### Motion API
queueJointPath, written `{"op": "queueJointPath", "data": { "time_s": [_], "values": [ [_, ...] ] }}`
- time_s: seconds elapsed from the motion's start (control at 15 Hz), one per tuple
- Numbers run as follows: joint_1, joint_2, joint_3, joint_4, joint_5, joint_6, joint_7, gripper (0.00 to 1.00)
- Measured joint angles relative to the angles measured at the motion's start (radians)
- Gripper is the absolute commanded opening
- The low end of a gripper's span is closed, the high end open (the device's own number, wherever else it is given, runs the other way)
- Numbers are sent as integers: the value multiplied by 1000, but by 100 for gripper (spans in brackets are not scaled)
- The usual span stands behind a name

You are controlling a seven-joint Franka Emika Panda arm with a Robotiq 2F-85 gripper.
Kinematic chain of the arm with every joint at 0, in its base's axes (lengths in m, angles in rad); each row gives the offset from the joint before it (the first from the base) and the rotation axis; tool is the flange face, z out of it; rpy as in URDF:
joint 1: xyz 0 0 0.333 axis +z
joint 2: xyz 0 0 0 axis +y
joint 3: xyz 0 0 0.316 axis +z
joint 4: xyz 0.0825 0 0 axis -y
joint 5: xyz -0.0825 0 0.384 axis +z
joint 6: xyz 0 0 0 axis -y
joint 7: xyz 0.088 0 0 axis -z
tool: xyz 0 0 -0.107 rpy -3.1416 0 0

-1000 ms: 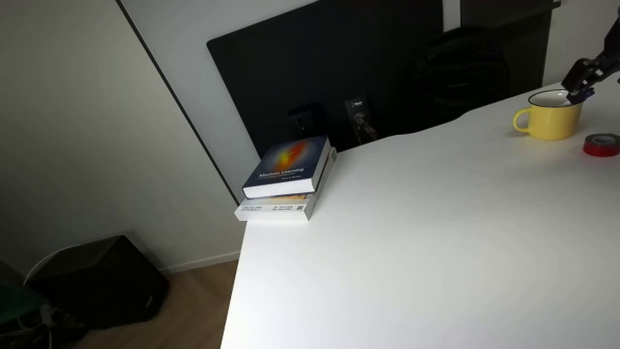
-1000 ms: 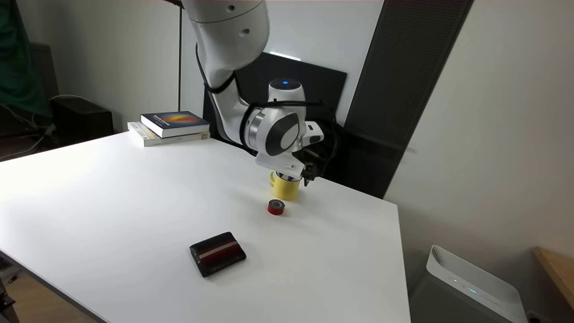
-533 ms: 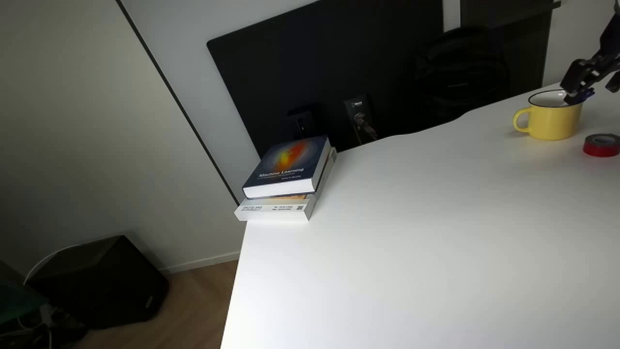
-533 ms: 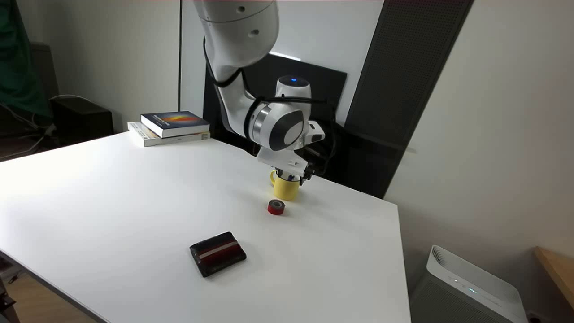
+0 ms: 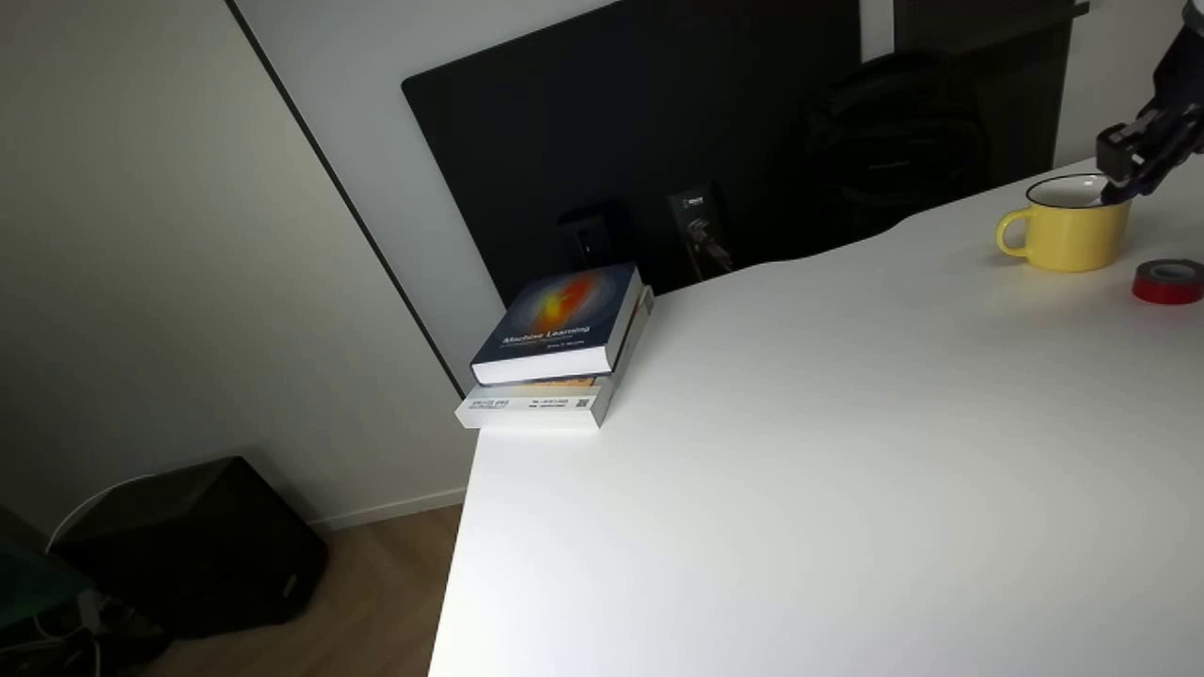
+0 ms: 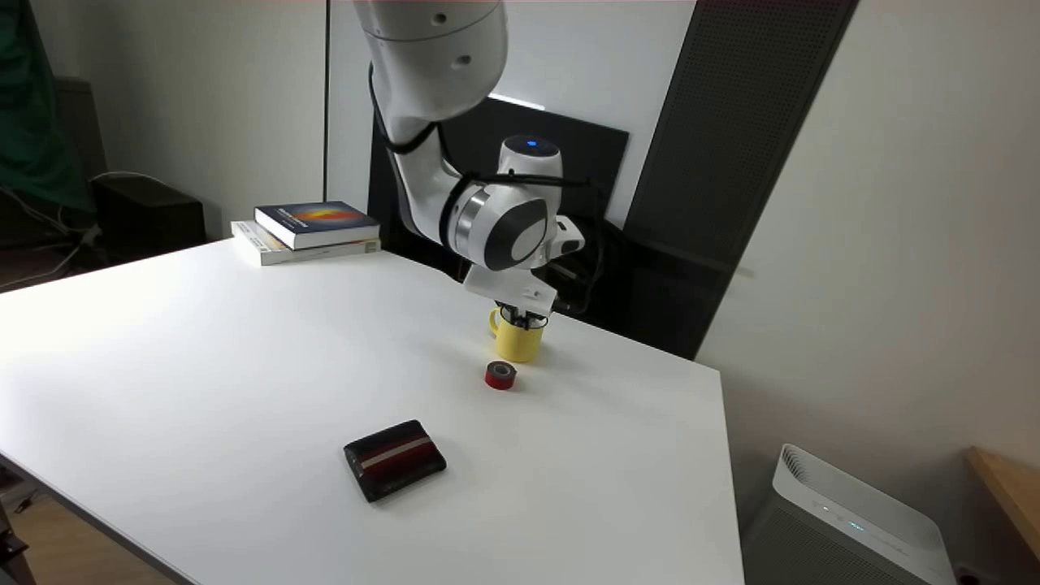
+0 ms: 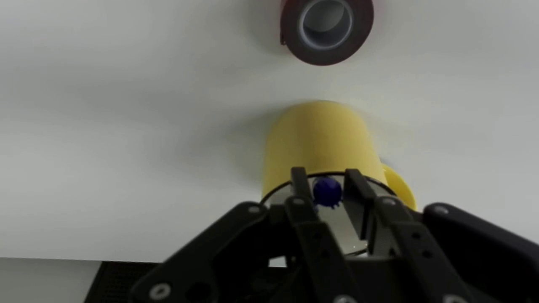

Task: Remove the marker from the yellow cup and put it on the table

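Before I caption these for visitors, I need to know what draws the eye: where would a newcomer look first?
Probably at the big white robot arm bent over the yellow cup in an exterior view. In the wrist view, the marker's blue-purple end stands out between dark gripper fingers at the cup's mouth. Then perhaps at the colourful Machine Learning book, atop a stack at a corner of the table, in an exterior view.

Both exterior views set back, sharing books [image 5: 555,348] and yellow cup [image 6: 518,344], wrist view close above, facing down
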Motion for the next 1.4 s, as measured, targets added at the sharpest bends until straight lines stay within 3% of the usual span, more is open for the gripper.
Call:
{"op": "queueJointPath", "data": {
  "time_s": [0.13,0.93,1.4],
  "values": [
    [-10,0,13,0,0,0,-14,5],
    [18,-42,10,33,-4,-11,-27,5],
    [26,-132,41,41,20,-142,-33,5]
  ]
}}
